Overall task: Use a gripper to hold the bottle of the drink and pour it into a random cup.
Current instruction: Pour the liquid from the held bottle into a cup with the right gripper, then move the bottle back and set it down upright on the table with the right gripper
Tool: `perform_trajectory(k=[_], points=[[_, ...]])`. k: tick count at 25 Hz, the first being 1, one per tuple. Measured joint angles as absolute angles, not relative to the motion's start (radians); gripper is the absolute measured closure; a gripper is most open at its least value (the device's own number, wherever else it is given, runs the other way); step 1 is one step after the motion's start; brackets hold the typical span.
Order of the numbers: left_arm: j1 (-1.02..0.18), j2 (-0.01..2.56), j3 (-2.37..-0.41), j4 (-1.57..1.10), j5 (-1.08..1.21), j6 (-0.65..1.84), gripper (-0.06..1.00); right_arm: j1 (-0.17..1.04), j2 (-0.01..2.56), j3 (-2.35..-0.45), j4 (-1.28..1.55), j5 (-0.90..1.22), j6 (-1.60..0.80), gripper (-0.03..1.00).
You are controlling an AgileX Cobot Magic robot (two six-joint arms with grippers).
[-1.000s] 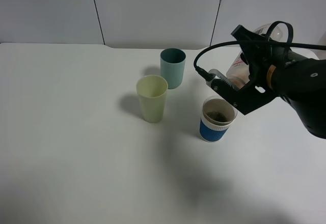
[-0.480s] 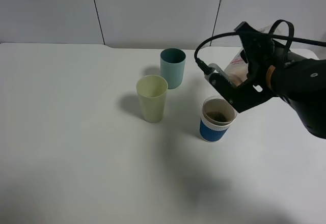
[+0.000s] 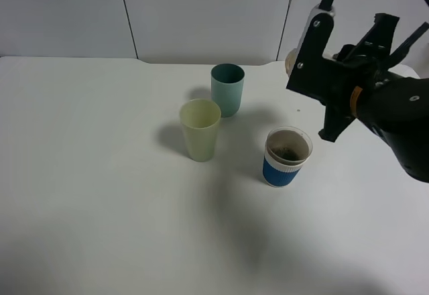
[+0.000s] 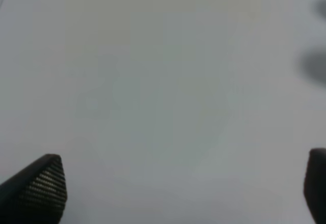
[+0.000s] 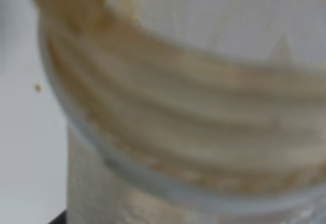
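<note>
The right hand is raised above the far right part of the desk, its black back plate turned toward the high camera. It is closed on the bottle. The jaws themselves are hidden, but the bottle hangs clear of the desk inside the grip. From the high camera only the pale, brown-tinged neck shows, poking out to the left of the hand. The rest of the bottle is covered by the hand, so how far it is tipped cannot be told. The right wrist camera is filled by a blurred close view of the capless, threaded neck, with brownish stain along the threads.

The cup, blue below and white near the rim, stands upright on the desk nearer than the hand and a little left of it, apart from the bottle. A little of the drink lies dark in its bottom.

A yellow-green cup stands to the left of the blue one, and a teal cup stands just beyond it, farther back. Both are upright and none of the three cups touch.

The left hand shows only in its own wrist camera. Its two ribbed fingertips are spread wide over bare white desk, with nothing between them.
</note>
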State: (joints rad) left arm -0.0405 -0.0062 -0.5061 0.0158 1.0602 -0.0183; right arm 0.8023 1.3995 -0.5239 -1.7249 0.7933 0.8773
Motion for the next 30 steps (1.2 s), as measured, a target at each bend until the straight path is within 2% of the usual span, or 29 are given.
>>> perform_trajectory(k=[9,17,23,30], points=[[-0.04,-0.006,-0.506,0.016,1.06,-0.018,0.02,0.749,1.285,-0.524,-1.606,0.851,1.364,0.6],[-0.04,-0.006,-0.506,0.016,1.06,-0.018,0.02,0.583,1.199,-0.527,-1.335,0.74,1.447,0.6],[-0.04,-0.006,-0.506,0.016,1.06,-0.018,0.02,0.393,1.169,-0.527,-1.19,0.452,1.346,0.6],[-0.04,-0.006,-0.506,0.016,1.06,-0.018,0.02,0.224,1.169,-0.527,-0.864,0.056,0.809,0.6]])
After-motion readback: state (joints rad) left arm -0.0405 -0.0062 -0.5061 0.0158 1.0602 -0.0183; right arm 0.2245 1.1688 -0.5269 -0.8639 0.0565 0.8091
